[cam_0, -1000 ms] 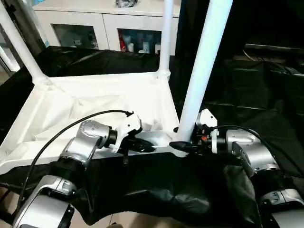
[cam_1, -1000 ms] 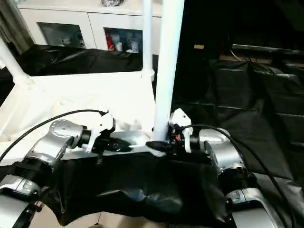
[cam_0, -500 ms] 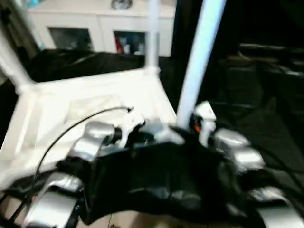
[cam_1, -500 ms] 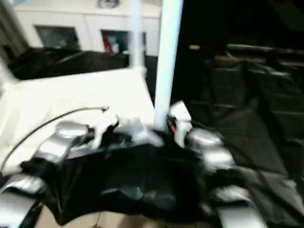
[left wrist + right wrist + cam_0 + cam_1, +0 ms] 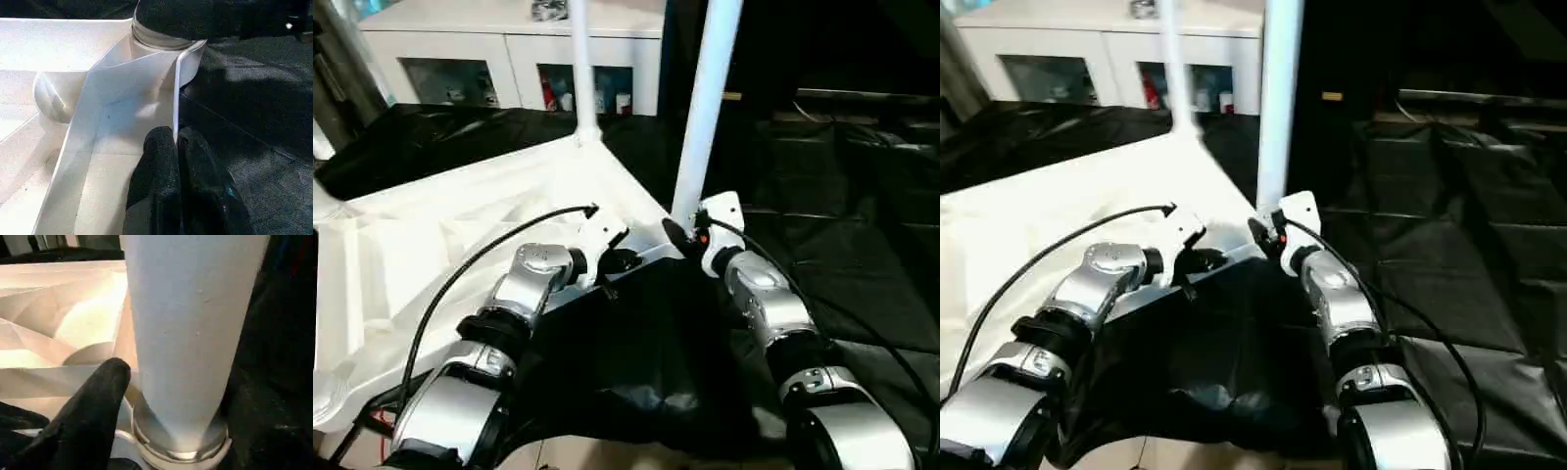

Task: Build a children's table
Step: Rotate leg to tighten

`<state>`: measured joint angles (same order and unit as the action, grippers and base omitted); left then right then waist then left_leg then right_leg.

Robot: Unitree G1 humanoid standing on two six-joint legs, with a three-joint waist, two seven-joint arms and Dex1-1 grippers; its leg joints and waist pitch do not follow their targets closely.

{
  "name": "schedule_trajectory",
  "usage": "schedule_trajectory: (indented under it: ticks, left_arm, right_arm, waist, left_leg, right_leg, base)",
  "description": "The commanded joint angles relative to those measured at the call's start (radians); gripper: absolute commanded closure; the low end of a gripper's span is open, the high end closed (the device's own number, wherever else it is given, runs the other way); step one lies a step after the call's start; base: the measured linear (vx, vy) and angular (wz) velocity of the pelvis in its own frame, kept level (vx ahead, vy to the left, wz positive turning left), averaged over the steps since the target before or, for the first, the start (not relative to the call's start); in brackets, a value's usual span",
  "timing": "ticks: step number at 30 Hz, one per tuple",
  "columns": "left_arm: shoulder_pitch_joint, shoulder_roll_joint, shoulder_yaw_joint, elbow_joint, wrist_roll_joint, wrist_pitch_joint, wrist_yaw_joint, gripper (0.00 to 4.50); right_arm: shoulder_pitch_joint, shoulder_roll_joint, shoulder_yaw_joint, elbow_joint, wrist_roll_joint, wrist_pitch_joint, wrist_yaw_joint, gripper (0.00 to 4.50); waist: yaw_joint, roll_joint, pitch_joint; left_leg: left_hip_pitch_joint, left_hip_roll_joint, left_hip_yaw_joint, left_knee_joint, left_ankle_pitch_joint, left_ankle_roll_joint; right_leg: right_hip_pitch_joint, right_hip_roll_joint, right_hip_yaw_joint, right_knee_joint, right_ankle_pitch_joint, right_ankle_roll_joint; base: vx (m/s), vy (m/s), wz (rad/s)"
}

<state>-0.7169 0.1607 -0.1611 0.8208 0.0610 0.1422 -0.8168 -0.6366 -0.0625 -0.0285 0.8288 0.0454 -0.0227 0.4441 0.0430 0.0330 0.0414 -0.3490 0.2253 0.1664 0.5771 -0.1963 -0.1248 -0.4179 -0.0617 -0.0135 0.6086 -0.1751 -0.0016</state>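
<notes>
Tabletop (image 5: pixel 460 225): it lies upside down on the black cloth (image 5: pixel 636 362), ribbed underside up, so the leg sockets are reachable.
Near right leg (image 5: pixel 705 98): it stands upright in the near right corner socket, probably just seated.
Far leg (image 5: pixel 579 69): upright in the far corner.
Left claw (image 5: pixel 176 161): closed, pinching the thin rim of the tabletop, I think to steady it.
Right claw (image 5: pixel 677 235): around the base of the near right leg, one finger (image 5: pixel 93 401) against it; a firm grip I cannot tell.

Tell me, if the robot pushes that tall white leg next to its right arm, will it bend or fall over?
Probably neither. The leg looks like a stiff tube, and its base sits in the tabletop's corner socket, so it would likely just wobble.
</notes>
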Motion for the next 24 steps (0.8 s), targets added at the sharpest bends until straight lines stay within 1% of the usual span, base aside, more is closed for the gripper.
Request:
schedule_trajectory:
  ticks: [1, 2, 3, 4, 7, 8, 10, 11, 13, 14, 16, 17, 18, 19, 20, 21, 22, 23, 24]
  left_arm:
    - [-0.016, -0.032, -0.002, -0.042, -0.041, -0.055, 0.005, 4.50]
    - [-0.005, -0.019, -0.009, -0.052, -0.041, -0.065, -0.025, 4.50]
    - [-0.005, -0.019, -0.009, -0.052, -0.041, -0.065, -0.025, 4.50]
    - [0.002, -0.011, -0.009, -0.060, -0.041, -0.069, -0.045, 4.50]
    - [0.017, 0.006, -0.012, -0.080, -0.043, -0.074, -0.089, 4.50]
    - [0.027, 0.020, -0.014, -0.092, -0.044, -0.074, -0.111, 4.50]
    - [0.030, 0.024, -0.016, -0.096, -0.045, -0.074, -0.120, 4.50]
    - [0.039, 0.037, -0.022, -0.112, -0.053, -0.080, -0.158, 4.50]
    - [0.050, 0.051, -0.027, -0.133, -0.067, -0.082, -0.208, 4.50]
    - [0.054, 0.055, -0.029, -0.140, -0.072, -0.083, -0.225, 4.50]
    - [0.068, 0.070, -0.037, -0.170, -0.088, -0.083, -0.286, 4.50]
    - [0.076, 0.077, -0.040, -0.187, -0.096, -0.081, -0.317, 4.50]
    - [0.077, 0.079, -0.042, -0.191, -0.096, -0.081, -0.326, 4.50]
    - [0.084, 0.091, -0.053, -0.203, -0.096, -0.083, -0.360, 4.50]
    - [0.088, 0.101, -0.061, -0.211, -0.095, -0.085, -0.381, 4.50]
    - [0.089, 0.101, -0.061, -0.212, -0.094, -0.085, -0.383, 4.50]
    - [0.096, 0.117, -0.071, -0.226, -0.095, -0.079, -0.415, 4.50]
    - [0.099, 0.123, -0.074, -0.232, -0.095, -0.076, -0.428, 4.50]
    - [0.101, 0.130, -0.077, -0.236, -0.094, -0.074, -0.442, 4.50]
  right_arm:
    - [0.041, 0.061, 0.127, 0.024, -0.017, 0.036, 0.155, 1.11]
    - [0.046, 0.034, 0.140, 0.011, -0.025, 0.022, 0.197, 1.08]
    - [0.046, 0.034, 0.140, 0.011, -0.025, 0.022, 0.197, 1.07]
    - [0.049, 0.016, 0.140, 0.005, -0.028, 0.013, 0.228, 1.07]
    - [0.058, -0.024, 0.139, -0.023, -0.019, 0.014, 0.298, 1.07]
    - [0.068, -0.056, 0.147, -0.042, -0.021, 0.006, 0.333, 1.07]
    - [0.071, -0.069, 0.150, -0.047, -0.023, 0.000, 0.342, 1.07]
    - [0.081, -0.105, 0.152, -0.069, -0.014, 0.007, 0.391, 1.07]
    - [0.094, -0.136, 0.154, -0.094, -0.004, 0.020, 0.446, 1.07]
    - [0.098, -0.145, 0.156, -0.104, -0.001, 0.025, 0.464, 1.07]
    - [0.120, -0.182, 0.170, -0.151, 0.015, 0.043, 0.541, 1.07]
    - [0.128, -0.197, 0.172, -0.171, 0.022, 0.055, 0.576, 1.07]
    - [0.130, -0.202, 0.172, -0.176, 0.024, 0.058, 0.585, 1.07]
    - [0.137, -0.222, 0.178, -0.197, 0.030, 0.064, 0.623, 1.07]
    - [0.142, -0.235, 0.182, -0.211, 0.033, 0.067, 0.648, 1.07]
    - [0.143, -0.237, 0.182, -0.212, 0.033, 0.067, 0.651, 1.07]
    - [0.150, -0.254, 0.188, -0.233, 0.045, 0.080, 0.688, 1.07]
    - [0.152, -0.261, 0.191, -0.244, 0.053, 0.091, 0.704, 1.07]
    - [0.155, -0.266, 0.194, -0.252, 0.058, 0.097, 0.718, 1.07]
  waist:
    - [0.002, -0.010, -0.055]
    - [0.003, -0.011, -0.055]
    - [0.003, -0.011, -0.056]
    - [0.002, -0.012, -0.056]
    - [0.002, -0.012, -0.056]
    - [0.001, -0.022, -0.055]
    - [0.002, -0.017, -0.054]
    - [0.003, -0.017, -0.054]
    - [0.004, -0.017, -0.053]
    - [0.005, -0.017, -0.054]
    - [0.010, -0.018, -0.055]
    - [0.014, -0.016, -0.055]
    - [0.015, -0.016, -0.055]
    - [0.016, -0.008, -0.055]
    - [0.018, -0.012, -0.055]
    - [0.019, -0.012, -0.056]
    - [0.021, -0.006, -0.056]
    - [0.023, -0.010, -0.056]
    - [0.023, -0.010, -0.055]
  left_leg:
    - [-0.010, -0.018, 0.015, -0.062, -0.194, 0.050]
    - [-0.009, -0.017, 0.016, -0.061, -0.195, 0.052]
    - [-0.011, -0.016, 0.015, -0.061, -0.189, 0.055]
    - [-0.012, -0.016, 0.015, -0.060, -0.184, 0.057]
    - [-0.010, -0.016, 0.016, -0.059, -0.181, 0.065]
    - [-0.012, -0.015, 0.017, -0.059, -0.184, 0.070]
    - [-0.011, -0.013, 0.017, -0.060, -0.186, 0.072]
    - [-0.010, -0.014, 0.016, -0.060, -0.186, 0.071]
    - [-0.010, -0.012, 0.017, -0.061, -0.191, 0.074]
    - [-0.010, -0.011, 0.018, -0.059, -0.187, 0.078]
    - [-0.011, -0.011, 0.017, -0.059, -0.174, 0.080]
    - [-0.011, -0.008, 0.018, -0.059, -0.171, 0.085]
    - [-0.010, -0.008, 0.020, -0.058, -0.168, 0.086]
    - [-0.008, -0.008, 0.019, -0.057, -0.168, 0.085]
    - [-0.008, -0.007, 0.020, -0.058, -0.171, 0.084]
    - [-0.007, -0.007, 0.020, -0.058, -0.173, 0.084]
    - [-0.006, -0.006, 0.021, -0.057, -0.177, 0.082]
    - [-0.008, -0.006, 0.020, -0.058, -0.166, 0.082]
    - [-0.008, -0.006, 0.020, -0.058, -0.171, 0.082]
  right_leg:
    - [0.061, -0.042, 0.017, -0.079, -0.206, -0.219]
    - [0.061, -0.042, 0.017, -0.080, -0.205, -0.219]
    - [0.064, -0.042, 0.017, -0.078, -0.190, -0.223]
    - [0.064, -0.042, 0.017, -0.077, -0.180, -0.224]
    - [0.064, -0.042, 0.017, -0.077, -0.170, -0.235]
    - [0.065, -0.042, 0.017, -0.078, -0.172, -0.236]
    - [0.062, -0.043, 0.017, -0.077, -0.189, -0.233]
    - [0.062, -0.042, 0.017, -0.078, -0.200, -0.231]
    - [0.062, -0.042, 0.017, -0.079, -0.202, -0.233]
    - [0.061, -0.042, 0.018, -0.077, -0.190, -0.236]
    - [0.064, -0.041, 0.016, -0.075, -0.169, -0.240]
    - [0.063, -0.041, 0.016, -0.072, -0.153, -0.245]
    - [0.061, -0.040, 0.016, -0.072, -0.147, -0.248]
    - [0.061, -0.040, 0.016, -0.071, -0.143, -0.251]
    - [0.061, -0.039, 0.015, -0.072, -0.142, -0.252]
    - [0.061, -0.040, 0.016, -0.071, -0.139, -0.255]
    - [0.057, -0.041, 0.016, -0.070, -0.135, -0.262]
    - [0.061, -0.039, 0.015, -0.068, -0.112, -0.264]
    - [0.060, -0.039, 0.014, -0.069, -0.118, -0.263]
  base:
    - [0.000, 0.000, 0.00]
    - [0.000, 0.000, 0.00]
    - [0.000, 0.000, 0.00]
    - [0.000, 0.000, 0.00]
    - [0.000, 0.000, 0.00]
    - [0.000, 0.000, 0.00]
    - [0.000, 0.000, 0.00]
    - [0.000, 0.000, 0.00]
    - [0.000, 0.000, 0.00]
    - [0.000, 0.000, 0.00]
    - [0.000, 0.000, 0.00]
    - [0.000, 0.000, 0.00]
    - [0.000, 0.000, 0.00]
    - [0.000, 0.000, 0.00]
    - [0.000, 0.000, 0.00]
    - [0.000, 0.000, 0.00]
    - [0.000, 0.000, 0.00]
    - [0.000, 0.000, 0.00]
    - [0.000, 0.000, 0.00]
